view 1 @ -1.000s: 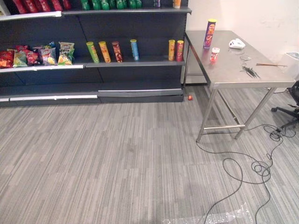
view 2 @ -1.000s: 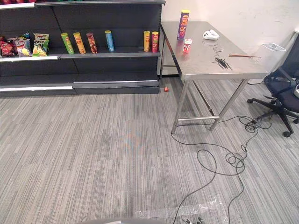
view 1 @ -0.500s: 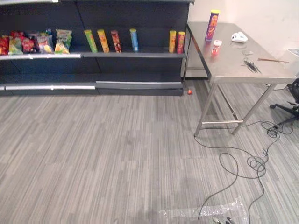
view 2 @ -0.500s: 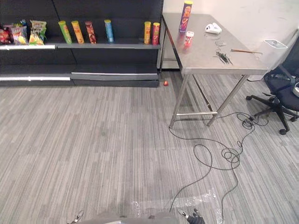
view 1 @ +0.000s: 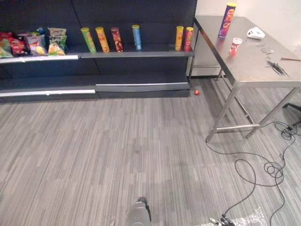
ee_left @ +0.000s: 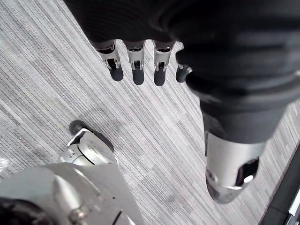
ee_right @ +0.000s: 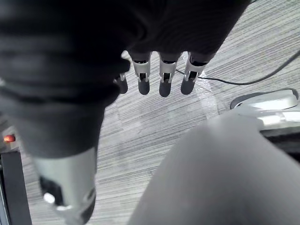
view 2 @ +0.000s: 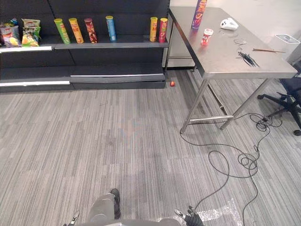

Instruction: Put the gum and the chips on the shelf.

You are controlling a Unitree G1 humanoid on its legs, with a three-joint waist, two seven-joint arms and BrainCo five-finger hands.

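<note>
1. Left hand [ee_left: 137, 70] hangs over the carpet [view 1: 117, 150], fingers straight and spread clear of the thumb, nothing held.
2. Right hand [ee_right: 161, 80] is the same: fingers straight, empty.
3. Both task items are well apart from either hand, ahead and to the robot's right, across open carpet. The right hand is on the nearer side, so I'd take the first pick with that arm. Looks like a walk-up is needed before any reach.
4. Table [view 1: 254, 70]: the gum [view 1: 235, 45], a small red-and-white tub, stands upright in the table's far part, on the shelf-side half.
5. The chips [view 1: 227, 20], a purple can, stand upright just beyond the gum at the table's far end, long axis vertical. A side grasp around the can looks right, and the gum sits in the approach line.
6. Shelf [view 1: 141, 54] lies left of the table, its end near the table's far corner. There is an open gap in its can row between the blue can [view 1: 136, 37] and the yellow can [view 1: 179, 38], a likely drop spot.
</note>
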